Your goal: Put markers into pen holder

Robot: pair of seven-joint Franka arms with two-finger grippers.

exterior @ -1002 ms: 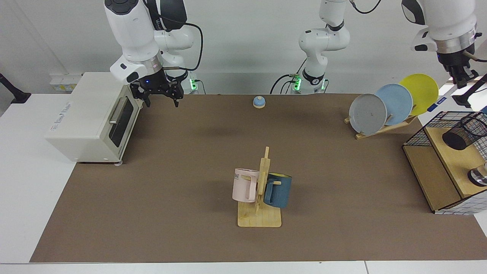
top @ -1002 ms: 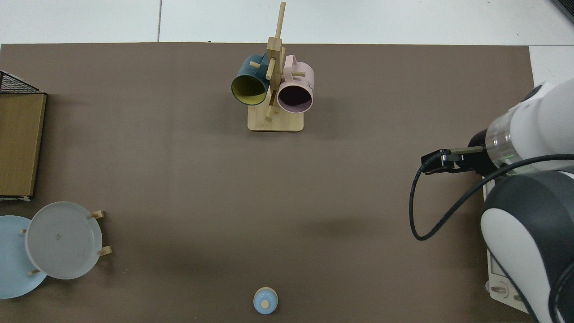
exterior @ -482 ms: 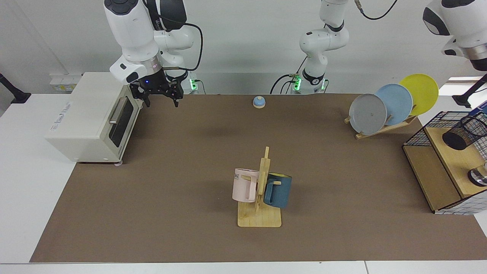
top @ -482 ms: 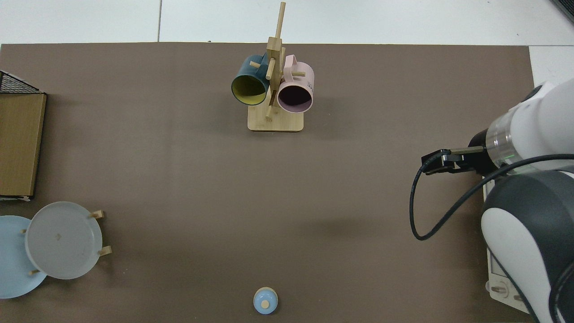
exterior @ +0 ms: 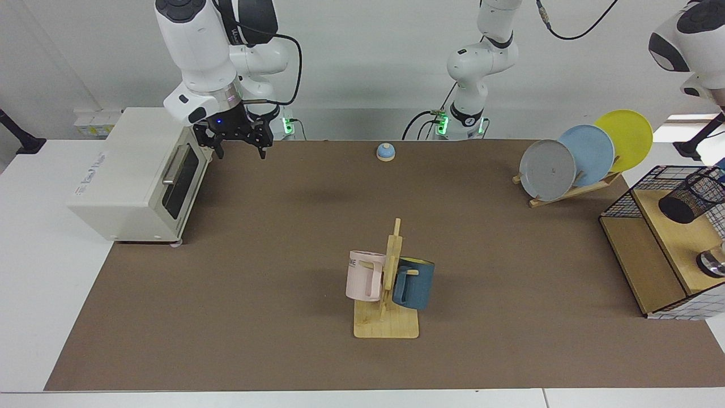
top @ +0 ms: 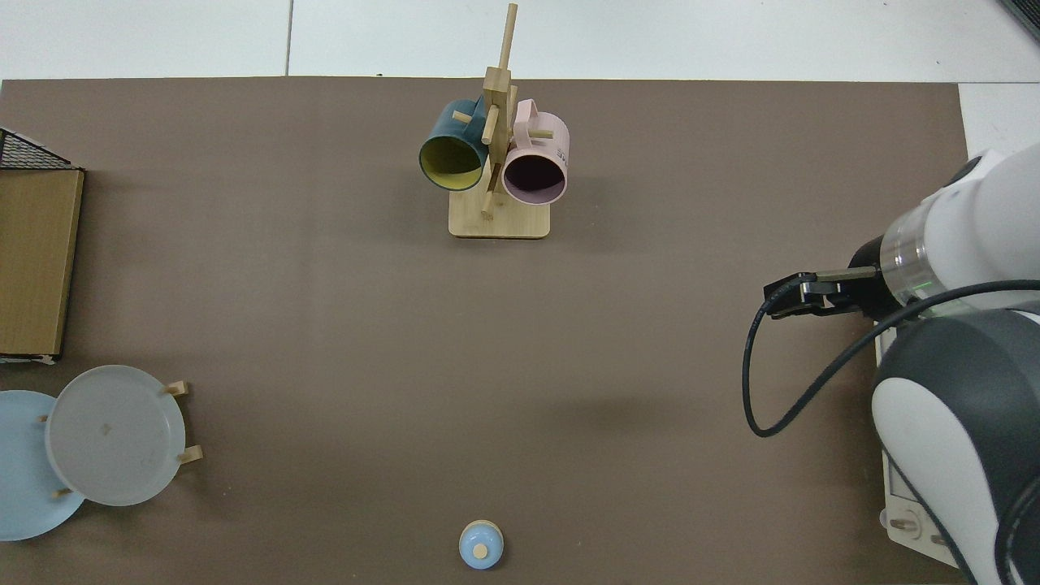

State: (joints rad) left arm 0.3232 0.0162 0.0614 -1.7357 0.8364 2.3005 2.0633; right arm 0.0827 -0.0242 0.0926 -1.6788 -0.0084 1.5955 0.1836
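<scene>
Pen holder (exterior: pixel 692 196), black mesh cup, sits tilted on the wood shelf (exterior: pixel 674 238) inside the wire basket frame (exterior: pixel 651 181) at the facing view's right edge. Inside of it can't be made out; a dark blue bit (exterior: pixel 720 165) shows just above its rim at the frame edge, can't tell what it is. No marker clearly seen anywhere on the tabletop (exterior: pixel 283 255).

Right tool (exterior: pixel 240 148) hangs above the tabletop's far corner, just beside the toaster oven (exterior: pixel 136 175); fingers spread apart, nothing between them. In the top view its arm (top: pixel 959 244) shows at the right edge. Left arm (exterior: pixel 688 39) is up at the facing view's top right corner; left tool out of frame.

Other containers: pink mug (exterior: pixel 364 276) and dark blue mug (exterior: pixel 414 283) hang on the wood mug tree (exterior: pixel 388 306) mid-tabletop, one each side of the post. From above, pink mug (top: pixel 535 169) interior looks dark, nothing in it; blue mug (top: pixel 452 158) has a yellow-green inside, also nothing in it.

Plate rack (exterior: pixel 572 190) holds grey (exterior: pixel 547 169), blue (exterior: pixel 589 153), yellow (exterior: pixel 626 139) plates on edge. Small blue knob-lidded thing (exterior: pixel 386 152) near the far edge.
</scene>
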